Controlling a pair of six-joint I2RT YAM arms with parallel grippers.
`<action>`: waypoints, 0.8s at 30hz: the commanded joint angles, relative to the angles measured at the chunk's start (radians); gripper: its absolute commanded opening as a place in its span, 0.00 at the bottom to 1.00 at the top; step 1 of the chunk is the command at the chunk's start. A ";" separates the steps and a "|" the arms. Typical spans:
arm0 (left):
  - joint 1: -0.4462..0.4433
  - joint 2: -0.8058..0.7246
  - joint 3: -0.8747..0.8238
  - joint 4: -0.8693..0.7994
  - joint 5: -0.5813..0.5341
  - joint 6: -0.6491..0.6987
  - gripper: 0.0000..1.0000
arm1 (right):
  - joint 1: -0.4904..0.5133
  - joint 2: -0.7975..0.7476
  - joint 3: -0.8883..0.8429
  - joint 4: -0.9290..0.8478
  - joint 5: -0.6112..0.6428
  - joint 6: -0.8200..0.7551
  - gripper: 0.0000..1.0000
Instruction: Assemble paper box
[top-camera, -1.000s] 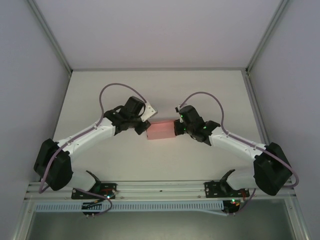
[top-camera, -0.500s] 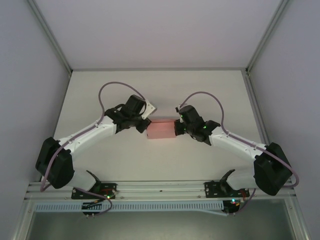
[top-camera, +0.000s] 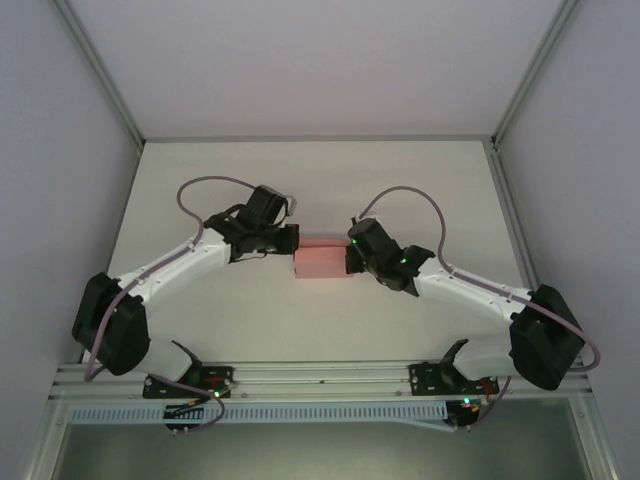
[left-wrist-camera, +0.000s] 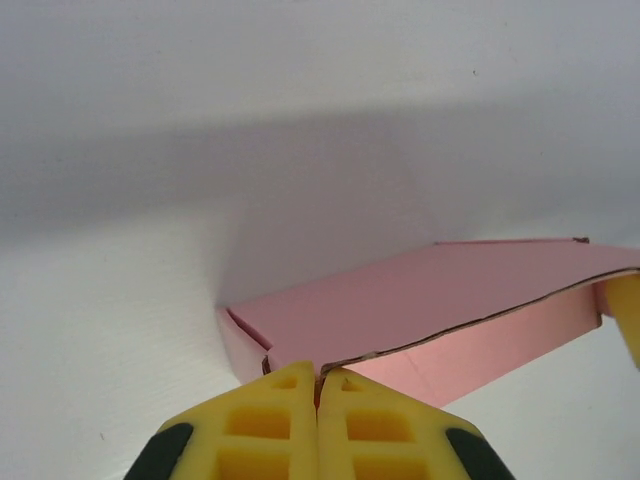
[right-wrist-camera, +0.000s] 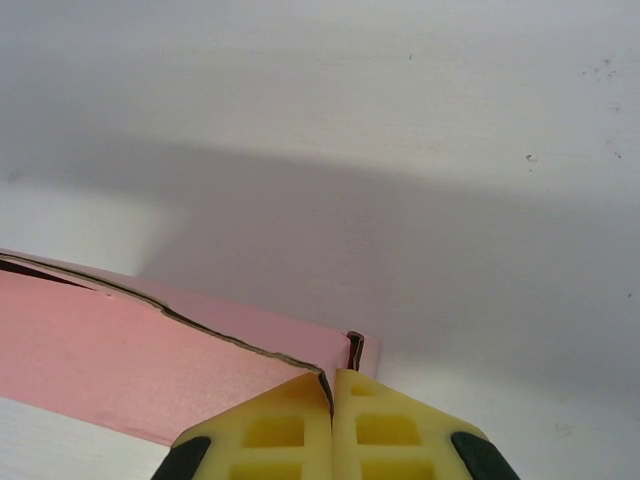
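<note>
Scene: top view of a white worktop (top-camera: 300, 180), with two arms reaching inward from the lower corners.
Paper box (top-camera: 320, 258): pale pink, low and flat, in the middle of the frame between both pincers.
Left pincer (top-camera: 291, 241): at the box's left end, with yellow pads pressed together and tips touching a box corner (left-wrist-camera: 318, 385).
Right pincer (top-camera: 349, 257): at the box's right end, pads likewise closed against a corner (right-wrist-camera: 332, 385).
Grip: cannot tell whether card is nipped between the pads.
</note>
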 joint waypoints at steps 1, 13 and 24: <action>0.007 0.008 -0.014 0.081 0.085 -0.104 0.00 | 0.031 -0.001 -0.029 -0.018 -0.031 0.042 0.00; -0.030 -0.005 -0.172 0.175 0.046 0.184 0.00 | 0.049 -0.050 -0.148 0.177 -0.045 -0.130 0.00; -0.098 -0.156 -0.307 0.200 0.008 0.215 0.15 | 0.185 -0.037 -0.268 0.278 0.187 -0.198 0.00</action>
